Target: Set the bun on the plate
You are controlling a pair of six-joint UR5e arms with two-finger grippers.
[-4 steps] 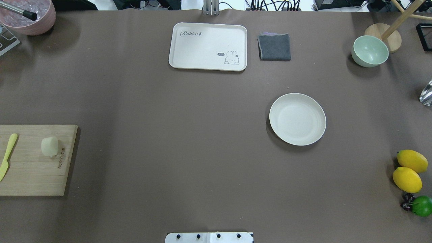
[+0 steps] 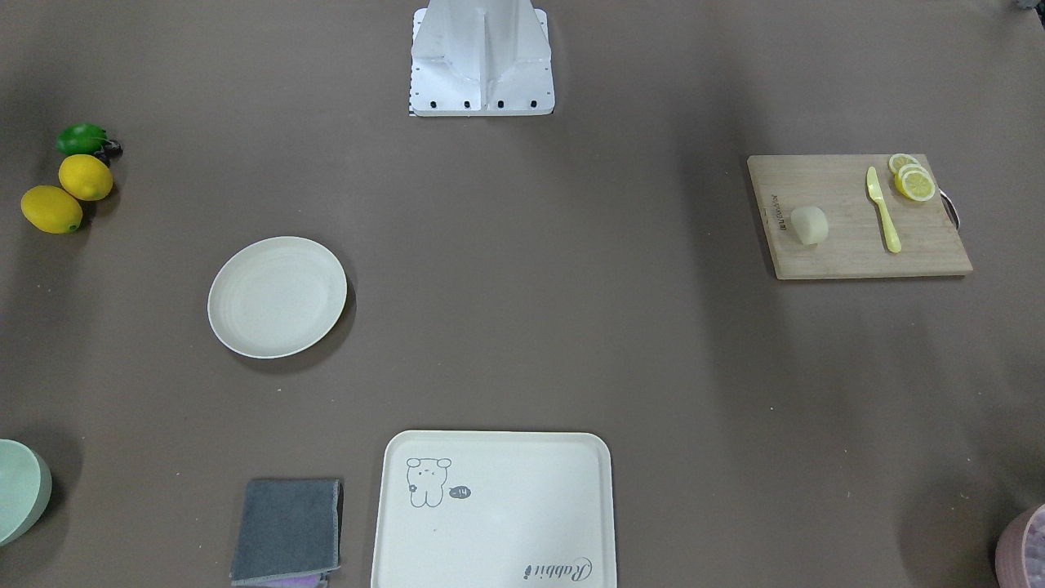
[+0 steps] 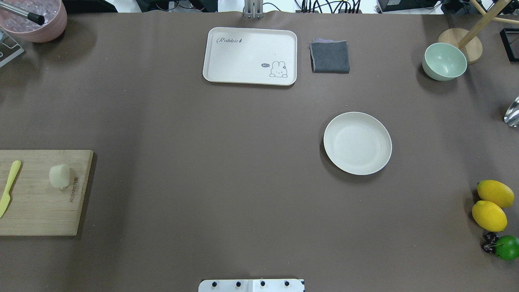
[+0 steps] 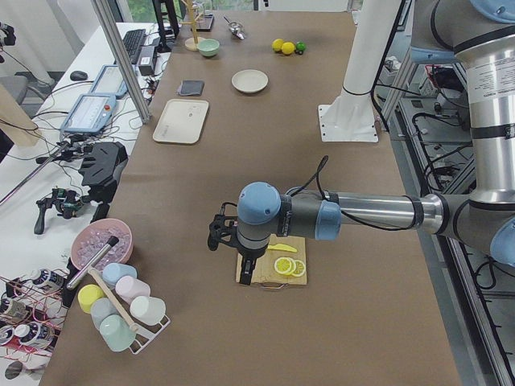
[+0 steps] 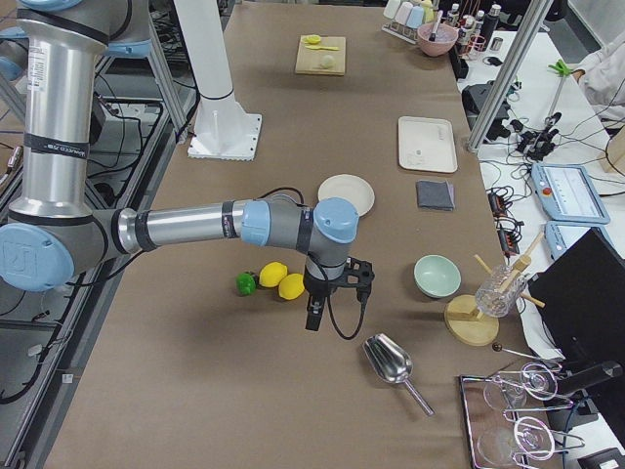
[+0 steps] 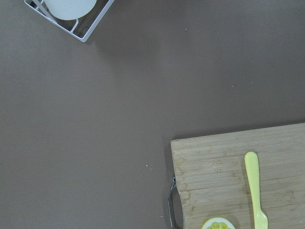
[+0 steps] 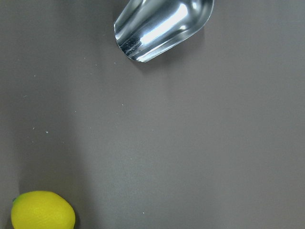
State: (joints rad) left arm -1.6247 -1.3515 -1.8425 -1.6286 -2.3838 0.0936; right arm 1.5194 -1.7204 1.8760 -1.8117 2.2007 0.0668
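1. The bun (image 3: 59, 176) sits on the cutting board (image 3: 40, 202) at my left end of the table. It lies at the board's inner end, beside the printed logo, and nothing touches it.
2. The plate (image 3: 357, 143) is empty and lies in the right half, well apart from the board.
3. The left gripper (image 4: 246, 272) hangs over the board's outer, handle end. It is open.
4. The left wrist view shows the board's handle, the yellow knife (image 6: 255, 188) and a lemon slice (image 6: 217, 224), but no bun. So the bun lies past the knife from the gripper, toward the table's middle.
5. The right gripper (image 5: 312, 318) hangs beside the whole lemons (image 5: 281, 279) at the far right end. It is also open. It is far from the bun, so I judge the left arm the one to pick.
6. From above the bun looks nearly round. Its slightly longer axis seems to run toward and away from the base, though I can't call that firmly.
7. The next move is inward along the board, then down on the bun.
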